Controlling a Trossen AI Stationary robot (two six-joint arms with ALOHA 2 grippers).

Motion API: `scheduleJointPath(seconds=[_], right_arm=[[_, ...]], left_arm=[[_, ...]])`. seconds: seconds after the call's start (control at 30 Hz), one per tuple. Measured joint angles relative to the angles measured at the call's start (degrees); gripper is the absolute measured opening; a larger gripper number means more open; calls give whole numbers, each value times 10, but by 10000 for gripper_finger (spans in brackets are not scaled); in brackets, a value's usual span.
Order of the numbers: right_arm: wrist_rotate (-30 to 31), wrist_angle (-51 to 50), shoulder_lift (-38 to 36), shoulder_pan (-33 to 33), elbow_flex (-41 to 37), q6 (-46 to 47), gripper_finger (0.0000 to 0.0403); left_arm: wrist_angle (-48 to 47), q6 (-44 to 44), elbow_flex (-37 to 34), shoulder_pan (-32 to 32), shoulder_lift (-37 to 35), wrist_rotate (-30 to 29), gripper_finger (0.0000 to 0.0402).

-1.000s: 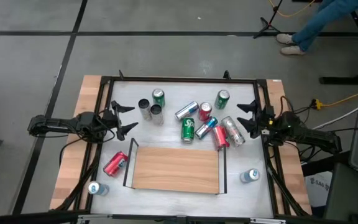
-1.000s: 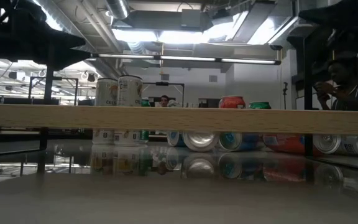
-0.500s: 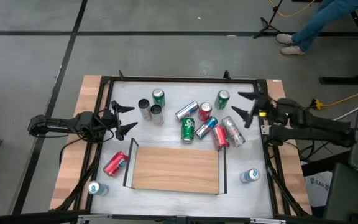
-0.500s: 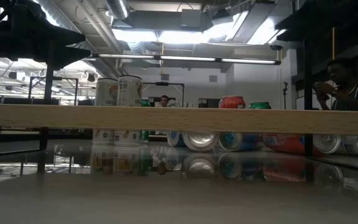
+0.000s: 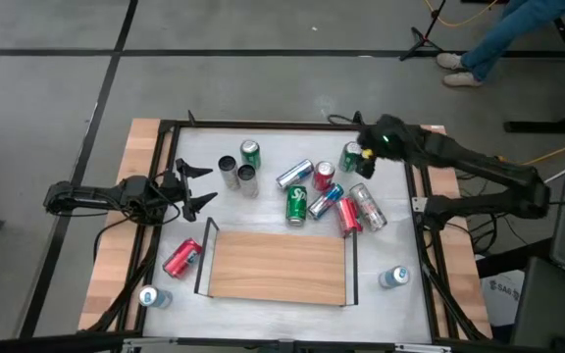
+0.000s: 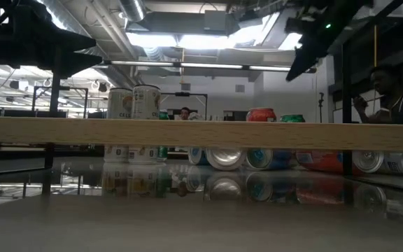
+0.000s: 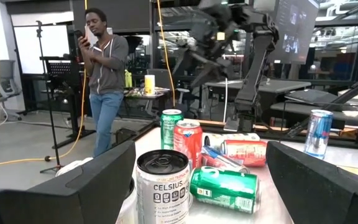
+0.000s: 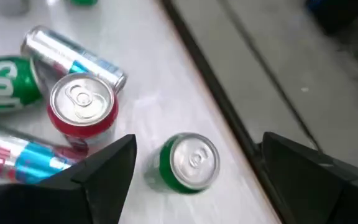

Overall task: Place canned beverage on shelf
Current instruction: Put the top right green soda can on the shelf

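Grey concrete floor (image 5: 263, 59); ceiling striplights (image 6: 208, 66); person (image 7: 104, 74) standing.

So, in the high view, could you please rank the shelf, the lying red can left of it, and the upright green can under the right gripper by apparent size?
1. Shelf, by far the largest.
2. Red can, seen lengthwise.
3. Green can, showing mostly its top.

A person (image 7: 104, 74) stands far beyond the left claw (image 5: 194, 185), holding up a phone (image 7: 79, 36). A yellow cable (image 7: 160, 37) hangs beside them.
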Motion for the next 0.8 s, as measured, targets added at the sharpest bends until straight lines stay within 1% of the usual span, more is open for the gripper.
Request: scheduleJointPath(seconds=[0.1, 0.23, 0.4, 0.53, 0.67, 0.8], right_arm=[[-61, -17, 53, -38, 31, -65, 340], [-100, -18, 109, -69, 60, -142, 340], [-116, -41, 151, -87, 77, -227, 340], [-129, -64, 164, -86, 78, -271, 340], [-129, -74, 177, -86, 78, -281, 340], [-111, -74, 192, -90, 78, -292, 340]], left_arm=[[-1, 0, 0, 0, 0, 0, 354], [-2, 0, 0, 0, 0, 0, 354], [-3, -1, 0, 0, 0, 0, 354], [-3, -3, 0, 0, 0, 0, 354], [-3, -4, 0, 0, 0, 0, 354], [-3, -4, 0, 0, 0, 0, 354]])
